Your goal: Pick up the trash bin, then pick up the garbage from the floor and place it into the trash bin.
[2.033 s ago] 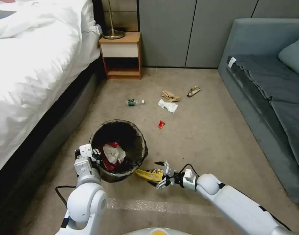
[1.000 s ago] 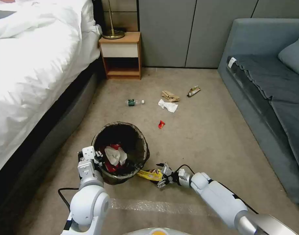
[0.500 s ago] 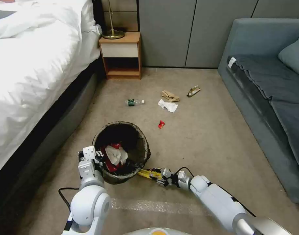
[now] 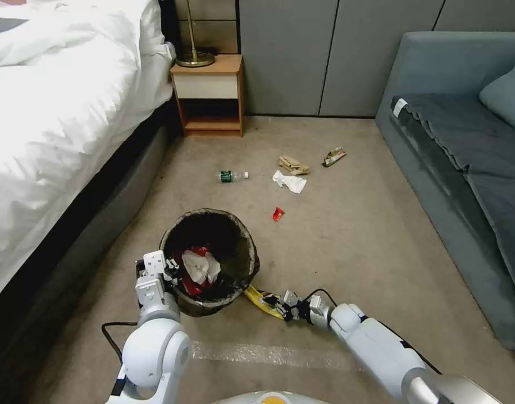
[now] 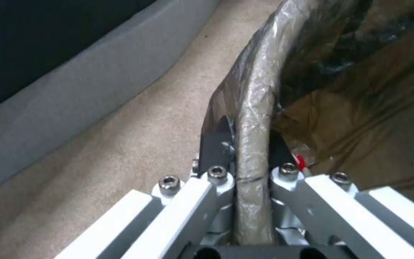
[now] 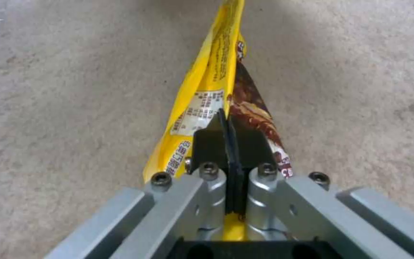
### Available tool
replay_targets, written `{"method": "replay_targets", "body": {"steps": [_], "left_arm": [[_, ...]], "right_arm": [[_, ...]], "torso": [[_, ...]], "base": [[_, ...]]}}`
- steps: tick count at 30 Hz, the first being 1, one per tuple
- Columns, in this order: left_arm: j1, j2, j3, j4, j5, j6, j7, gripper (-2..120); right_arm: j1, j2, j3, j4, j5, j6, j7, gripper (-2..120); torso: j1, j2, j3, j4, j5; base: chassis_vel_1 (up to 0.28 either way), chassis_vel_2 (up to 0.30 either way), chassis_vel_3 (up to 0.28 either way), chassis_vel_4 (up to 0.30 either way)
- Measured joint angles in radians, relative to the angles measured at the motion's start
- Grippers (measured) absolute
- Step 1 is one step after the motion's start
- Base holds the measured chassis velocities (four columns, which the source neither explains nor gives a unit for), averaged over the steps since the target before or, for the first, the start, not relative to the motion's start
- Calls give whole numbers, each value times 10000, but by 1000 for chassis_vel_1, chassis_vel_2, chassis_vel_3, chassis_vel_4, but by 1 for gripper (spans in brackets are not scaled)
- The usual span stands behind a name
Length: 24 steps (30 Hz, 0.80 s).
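Note:
The trash bin [image 4: 235, 247], round with a dark bag over its rim, sits at the lower left and holds red-and-white cups and tissue. My left gripper [image 4: 166, 270] is shut on its near-left rim [image 5: 255, 108], one finger inside and one outside. My right gripper [image 4: 281, 300] is shut on a yellow snack wrapper [image 4: 260, 298], which trails from it toward the bin's right side; the wrist view shows the wrapper [image 6: 216, 82] pinched between the pads, stretching over carpet. More garbage lies farther off: a red wrapper [image 4: 278, 213], white tissue [image 4: 289, 182], brown paper bag [image 4: 293, 165], golden wrapper [image 4: 334, 156].
A small plastic bottle [image 4: 231, 176] lies on the carpet beyond the bin. A bed [image 4: 55, 112] runs along the left, a wooden nightstand [image 4: 211, 95] stands at the back, and a grey sofa [image 4: 470, 157] fills the right. Open carpet lies between them.
My right gripper came down and closed on the yellow wrapper; the wrapper now slants from the gripper toward the bin's base. The bin and left gripper shifted a little right.

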Motion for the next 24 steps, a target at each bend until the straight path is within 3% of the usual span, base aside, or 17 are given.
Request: {"method": "replay_targets", "body": {"steps": [10, 17, 24], "left_arm": [[-28, 29, 39, 23, -15, -3, 0, 1], [-83, 104, -18, 137, -81, -12, 1, 1], [-117, 175, -84, 90, -164, 4, 7, 1]], "right_arm": [[-32, 9, 256, 118, 6, 233, 107, 0], [-868, -236, 1421, 1728, 826, 598, 1475, 0], [-1706, -569, 2767, 3168, 1842, 807, 2168, 0]], "torso": [[0, 0, 0, 0, 0], [0, 0, 0, 1, -2], [0, 0, 0, 0, -1]], "base": [[0, 0, 0, 0], [0, 0, 0, 0], [0, 0, 0, 0]]}}
